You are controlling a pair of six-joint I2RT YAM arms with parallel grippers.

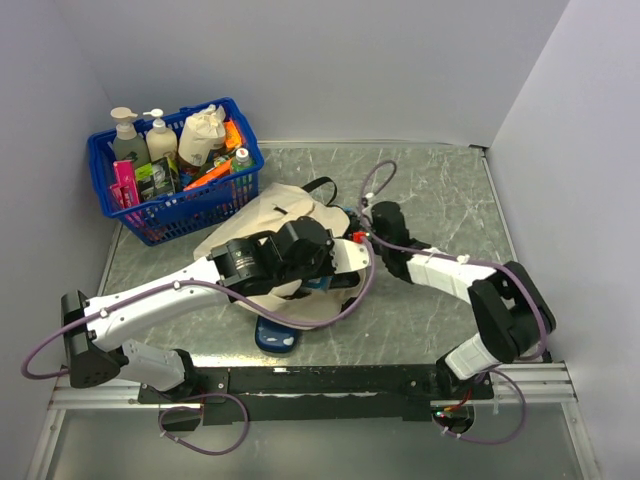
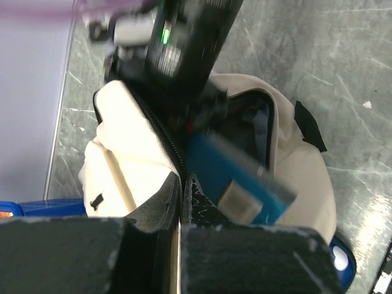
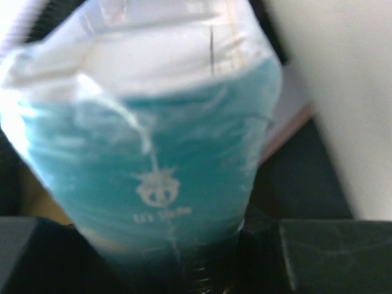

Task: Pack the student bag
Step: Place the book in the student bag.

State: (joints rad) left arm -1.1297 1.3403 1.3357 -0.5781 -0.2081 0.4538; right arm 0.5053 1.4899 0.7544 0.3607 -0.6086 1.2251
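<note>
Pinching the black zipper rim of the bag [image 2: 131, 141] with the left pincer [image 2: 182, 182], jaws fully closed on a sliver of cream cloth, the bag's mouth gaping just beside them. Clamping a teal packet [image 3: 159, 171] in clear wrap with the right pincer [image 3: 184, 263], jaws partly apart with the packet's lower end between them and its white end pointing away from the wrist. From the left wrist, that same packet slanted across the bag's open mouth against the dark inside; too blurred there to tell how deep. Bag lying about mid-worktop [image 1: 440, 190] on the grey marbled surface, under both arms, with a black strap [image 1: 320, 185] looped at its far side. Peeking out from under the bag's near edge, a blue thing [image 1: 275, 338], kind not to be told. At the far left corner, near the bag's far left side, a blue basket [image 1: 190, 205] crammed with pump bottles [image 1: 130, 140] and a cream pouch [image 1: 203, 135].
</note>
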